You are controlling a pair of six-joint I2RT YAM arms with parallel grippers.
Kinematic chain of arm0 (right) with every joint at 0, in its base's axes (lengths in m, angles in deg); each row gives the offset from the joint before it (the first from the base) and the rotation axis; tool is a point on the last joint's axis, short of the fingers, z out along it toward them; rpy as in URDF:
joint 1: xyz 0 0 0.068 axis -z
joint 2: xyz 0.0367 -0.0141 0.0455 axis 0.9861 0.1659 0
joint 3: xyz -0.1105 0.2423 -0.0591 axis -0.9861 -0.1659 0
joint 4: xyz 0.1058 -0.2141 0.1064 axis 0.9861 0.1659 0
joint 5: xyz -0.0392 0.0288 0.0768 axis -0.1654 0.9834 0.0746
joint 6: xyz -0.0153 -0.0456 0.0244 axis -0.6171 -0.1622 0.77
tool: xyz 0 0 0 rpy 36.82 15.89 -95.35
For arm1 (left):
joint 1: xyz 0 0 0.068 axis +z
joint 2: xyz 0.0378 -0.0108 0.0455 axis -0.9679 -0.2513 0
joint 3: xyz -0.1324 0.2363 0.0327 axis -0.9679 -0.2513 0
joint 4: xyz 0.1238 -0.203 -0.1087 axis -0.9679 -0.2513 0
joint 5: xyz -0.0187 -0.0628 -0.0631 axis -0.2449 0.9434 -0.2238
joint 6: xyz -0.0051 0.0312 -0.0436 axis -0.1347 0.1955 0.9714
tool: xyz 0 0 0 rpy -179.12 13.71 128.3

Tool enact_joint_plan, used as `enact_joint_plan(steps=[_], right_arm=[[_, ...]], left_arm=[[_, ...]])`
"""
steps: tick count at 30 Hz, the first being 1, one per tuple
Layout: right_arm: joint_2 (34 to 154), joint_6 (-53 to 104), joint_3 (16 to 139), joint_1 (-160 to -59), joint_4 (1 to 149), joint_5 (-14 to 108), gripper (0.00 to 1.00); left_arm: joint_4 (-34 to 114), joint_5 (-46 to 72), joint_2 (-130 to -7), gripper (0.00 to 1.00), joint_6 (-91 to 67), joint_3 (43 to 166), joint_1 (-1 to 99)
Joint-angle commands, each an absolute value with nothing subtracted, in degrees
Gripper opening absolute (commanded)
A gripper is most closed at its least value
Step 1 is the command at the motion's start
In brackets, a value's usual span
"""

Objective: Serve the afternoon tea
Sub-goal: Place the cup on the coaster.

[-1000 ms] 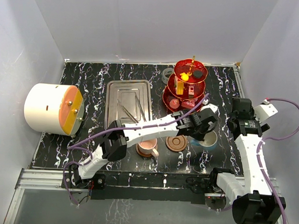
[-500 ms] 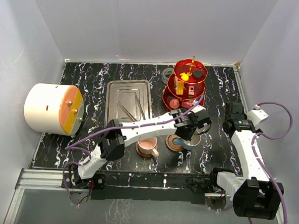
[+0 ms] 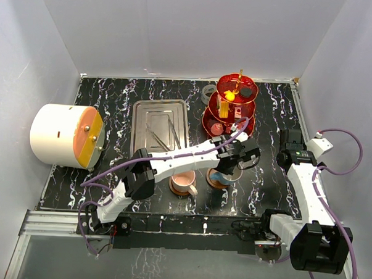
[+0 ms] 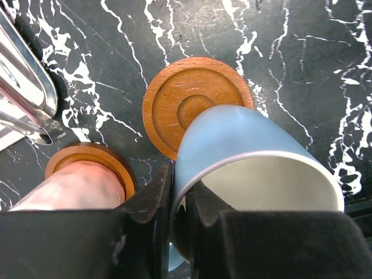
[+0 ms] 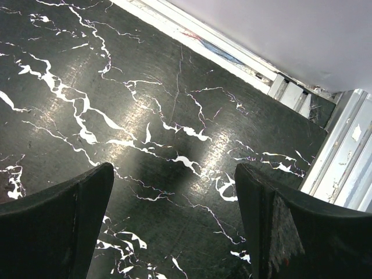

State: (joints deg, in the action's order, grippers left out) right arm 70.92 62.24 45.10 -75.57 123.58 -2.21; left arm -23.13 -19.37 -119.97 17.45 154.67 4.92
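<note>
Firmly, left end effector [image 4: 176,185] pinches blue cup [image 4: 244,139]; right end effector [image 5: 174,174] gapes.

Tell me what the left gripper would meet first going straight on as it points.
Probably the empty brown saucer: the left gripper, shut on the blue cup, points down at it, though depth is unclear.

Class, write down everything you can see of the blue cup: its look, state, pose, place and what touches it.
The blue cup is pale blue outside and white inside, smooth like glazed ceramic, with nothing showing in it. No handle is visible. It is tilted, its base over the bare brown saucer; whether they touch cannot be told. The left gripper pinches its wall at the rim, one finger inside, one outside.
</note>
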Motion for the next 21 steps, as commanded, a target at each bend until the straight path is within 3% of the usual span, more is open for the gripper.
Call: enact_joint_plan(steps=[1, 11, 17, 18, 19, 21], right_arm=[[71.2, 62.5, 45.2, -75.7, 121.7, -3.8, 0.85], [72.5, 62.5, 44.9, -75.7, 121.7, -3.8, 0.85], [72.8, 62.5, 44.7, -75.7, 121.7, -3.8, 0.85], [72.8, 62.5, 44.7, -75.7, 121.7, -3.8, 0.85], [72.9, 62.5, 44.7, -75.7, 121.7, -3.8, 0.85], [72.9, 62.5, 44.7, -75.7, 121.7, -3.8, 0.85]], left_arm=[[-24.7, -22.5, -114.6, 0.0, 22.2, 152.5, 6.1], [-20.2, -21.6, -112.8, 0.0, 24.6, 146.1, 8.5], [-18.8, -19.5, -112.6, 0.16, 24.1, 145.5, 9.1], [-18.5, -18.8, -112.4, 0.21, 24.2, 145.2, 9.2], [-17.7, -18.2, -112.0, 0.32, 24.2, 144.7, 9.2], [-16.4, -16.6, -111.2, 0.41, 24.2, 143.7, 9.4]])
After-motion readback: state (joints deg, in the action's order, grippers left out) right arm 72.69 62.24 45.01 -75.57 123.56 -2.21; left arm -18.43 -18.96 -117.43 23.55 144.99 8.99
